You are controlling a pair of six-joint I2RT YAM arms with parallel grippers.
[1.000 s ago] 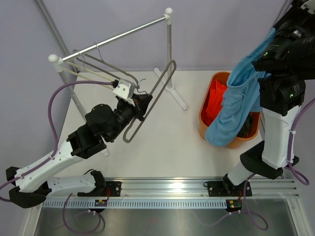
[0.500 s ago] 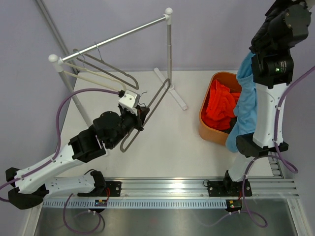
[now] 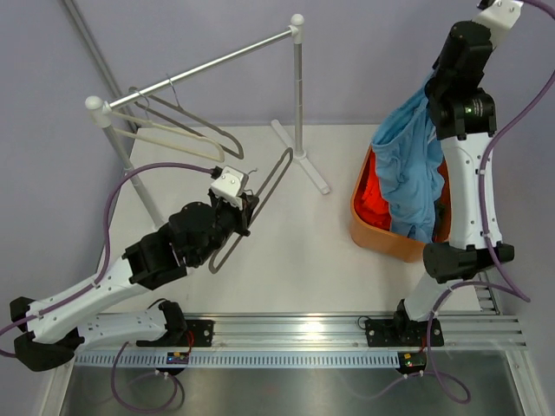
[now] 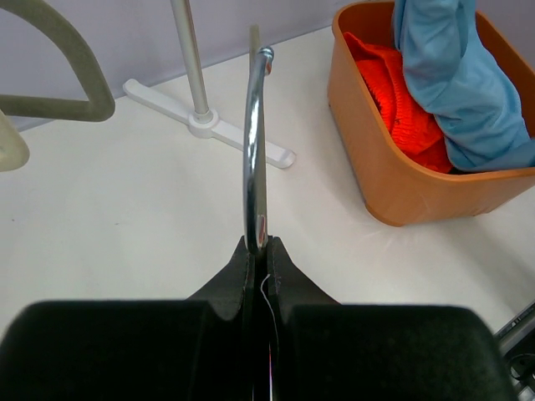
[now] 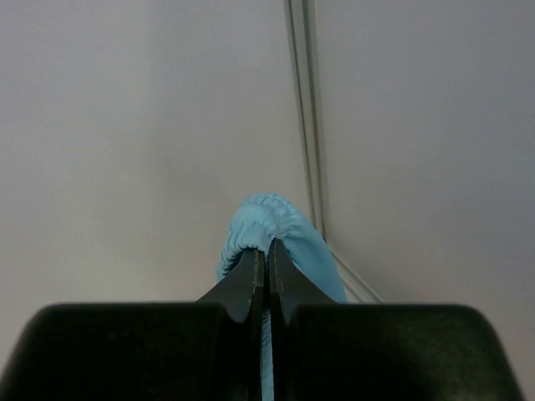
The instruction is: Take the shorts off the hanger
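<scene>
Swung back above the orange bin (image 3: 368, 227) within the last half second, bringing the light blue shorts (image 3: 409, 178) from the bin's right edge to over its middle. Also drew the bare hanger (image 3: 251, 208) a little further from the bin, on its left side.

Pinching now the gathered waistband of the blue pair with the right gripper (image 5: 267, 251), jaws pressed flat together on the cloth, high above the bin. Letting the lower end hang down into the bin, on top of the bright orange shorts (image 3: 371, 186) lying inside. Clamping the metal hanger with the left gripper (image 4: 257, 246), jaws tight on the wire, well to the left of the bin, with no cloth on it.

Could go wrong at the release, probably: if let go with part of the blue cloth beyond the bin's right wall, may leave it draped over the rim or sliding to the table (image 3: 303, 260). Could also snag it on the right arm (image 3: 464, 173), hanging so close against it above the bin. Might lose the hanger too, by letting the thin wire turn between the left jaws.

Cannot find the dark olive-green pair anywhere; perhaps under the blue cloth in the bin, impossible to tell. Cannot see the bin's right wall behind the arm. From the right wrist, only bare wall and a bit of blue cloth, nothing of the bin below.
</scene>
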